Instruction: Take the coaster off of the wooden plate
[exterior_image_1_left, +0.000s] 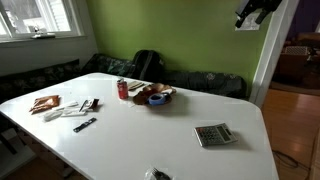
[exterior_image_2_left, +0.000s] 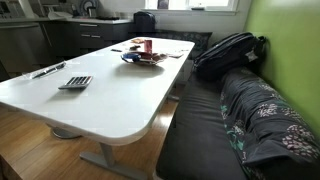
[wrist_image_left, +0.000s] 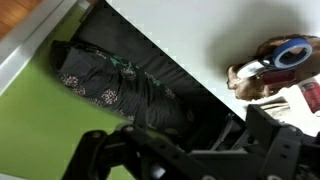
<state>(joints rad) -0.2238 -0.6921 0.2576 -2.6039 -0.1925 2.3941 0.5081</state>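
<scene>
Item, in an exterior view: white desk (exterior_image_1_left: 170, 140), bearing the wooden plate (exterior_image_1_left: 155, 99) near its far side, a blue tape roll (exterior_image_1_left: 157, 99) lying in it and a red can (exterior_image_1_left: 123, 89) just beside it. The coaster is too small to pick out here. A grey calculator (exterior_image_1_left: 212, 135) lies well apart toward the near edge, and a black marker (exterior_image_1_left: 85, 125) lies on the opposite side. The end effector (exterior_image_1_left: 258, 12) hangs high above the desk, far from the plate, and its state is unreadable at this size. Item, in an exterior view: the same desk (exterior_image_2_left: 100, 100), with plate (exterior_image_2_left: 143, 58) and can (exterior_image_2_left: 148, 45) at the far end, the calculator (exterior_image_2_left: 75, 82) nearer, and a dark backpack (exterior_image_2_left: 230, 52) on the bench (exterior_image_2_left: 200, 130). Item, wrist view: the end effector (wrist_image_left: 180, 132) in shadow, fingers spread wide, nothing between them. The coaster (wrist_image_left: 246, 72) shows as a pale disc on the plate (wrist_image_left: 262, 88), next to the tape roll (wrist_image_left: 292, 53).
</scene>
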